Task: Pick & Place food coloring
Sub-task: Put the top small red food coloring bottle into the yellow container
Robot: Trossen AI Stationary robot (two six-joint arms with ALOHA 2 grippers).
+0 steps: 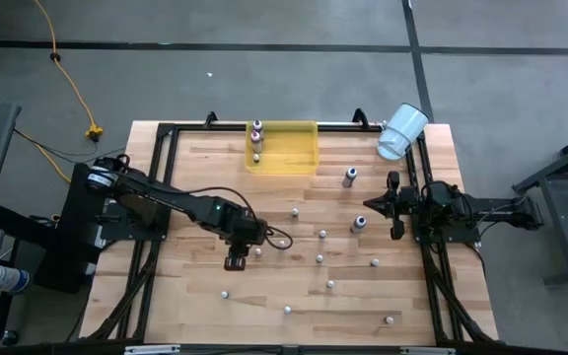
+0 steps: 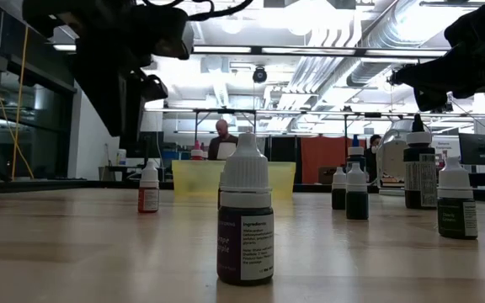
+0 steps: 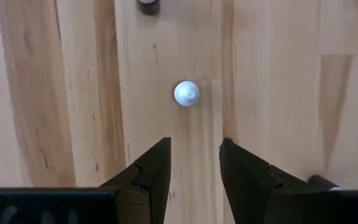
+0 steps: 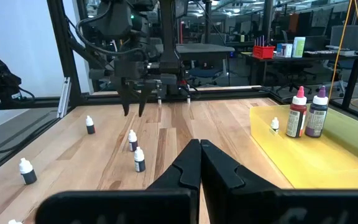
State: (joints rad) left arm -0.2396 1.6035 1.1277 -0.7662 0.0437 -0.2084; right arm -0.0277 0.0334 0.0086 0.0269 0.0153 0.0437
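So the left gripper (image 3: 194, 163) hangs open, pointing straight down, with a white-capped bottle (image 3: 186, 93) standing just ahead of its fingertips.

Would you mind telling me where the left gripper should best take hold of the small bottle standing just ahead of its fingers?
Probably from straight above, around the white cap: the bottle stands upright, cap facing the open left gripper, with bare table around it.

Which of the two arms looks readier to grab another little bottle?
Probably the left. Its pincer hangs open, pointing down over the table, with a white-capped bottle just ahead of its fingers. The right pincer is shut and waits near the table's right edge.
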